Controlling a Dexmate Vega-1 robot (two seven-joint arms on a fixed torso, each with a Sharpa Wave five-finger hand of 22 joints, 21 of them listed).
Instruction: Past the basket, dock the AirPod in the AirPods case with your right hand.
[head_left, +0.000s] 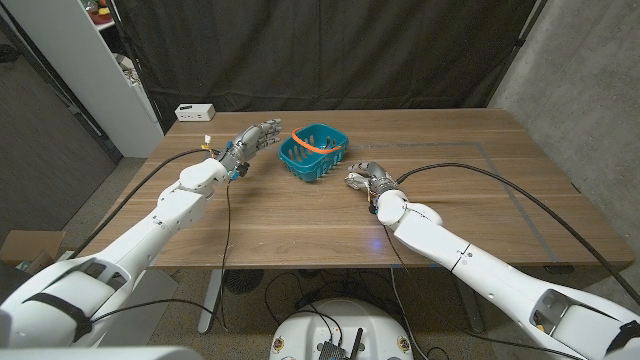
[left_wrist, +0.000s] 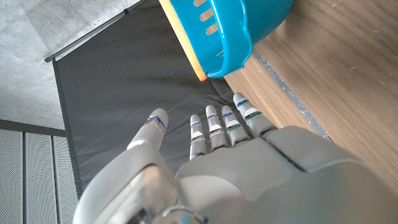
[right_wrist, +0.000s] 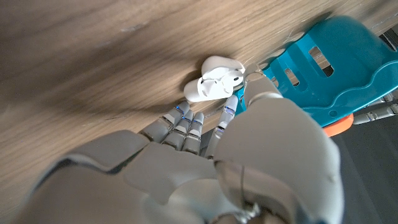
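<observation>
On the wooden table (head_left: 300, 215), your right hand (right_wrist: 205, 134) hovers, fingertips loose, over the open white AirPods case (right_wrist: 211, 78) beside the teal plastic basket (right_wrist: 329, 68); the case could skid.

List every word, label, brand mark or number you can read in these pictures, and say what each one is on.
No text can be read.
The white box at the table's far left corner has dark marks, too small to read.
The teal basket, the AirPods case and both hands, left hand and right hand, show no lettering.
</observation>
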